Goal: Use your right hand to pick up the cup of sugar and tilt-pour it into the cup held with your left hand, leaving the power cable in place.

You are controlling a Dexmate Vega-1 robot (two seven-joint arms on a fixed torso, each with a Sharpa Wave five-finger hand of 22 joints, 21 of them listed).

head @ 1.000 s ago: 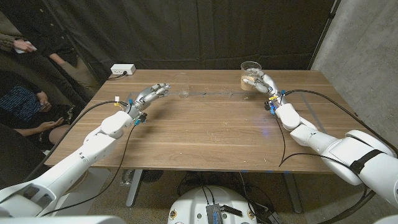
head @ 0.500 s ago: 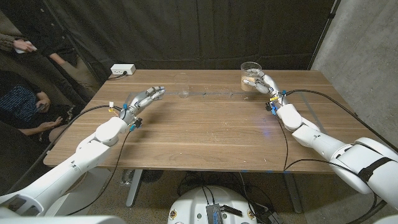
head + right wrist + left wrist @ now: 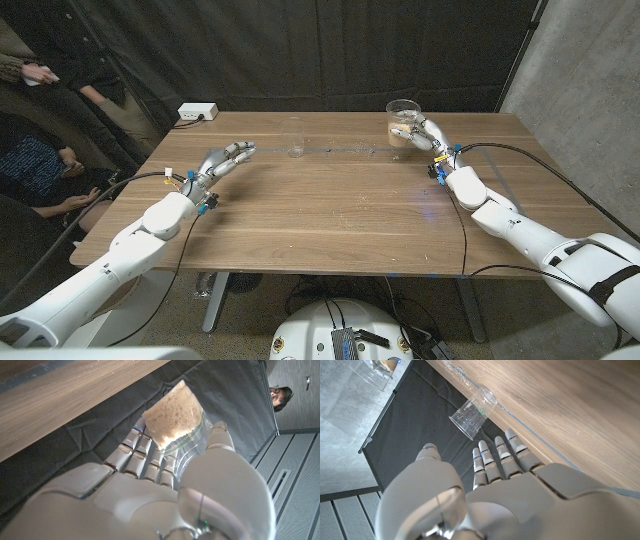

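Observation:
A clear cup of sugar (image 3: pixel 402 120) is held up over the table's far right, its lower part holding light brown sugar (image 3: pixel 170 419). My right hand (image 3: pixel 426 134) grips it, fingers on one side and thumb on the other (image 3: pixel 150 495). An empty clear cup (image 3: pixel 293 138) stands upright at the far middle of the table, also seen past my left fingers (image 3: pixel 472 412). My left hand (image 3: pixel 222 161) hovers open to the left of it and well apart, fingers stretched out (image 3: pixel 495 460), holding nothing.
A white power strip (image 3: pixel 197 113) lies at the table's (image 3: pixel 330 215) far left corner. People (image 3: pixel 40 150) sit beyond the left edge, and a person (image 3: pixel 281 395) shows in the right wrist view. Black curtains hang behind; a concrete wall stands at right.
My left hand has drawn back to the left, farther from the empty cup and nearer the table's left edge. The right hand and the sugar cup have stayed put.

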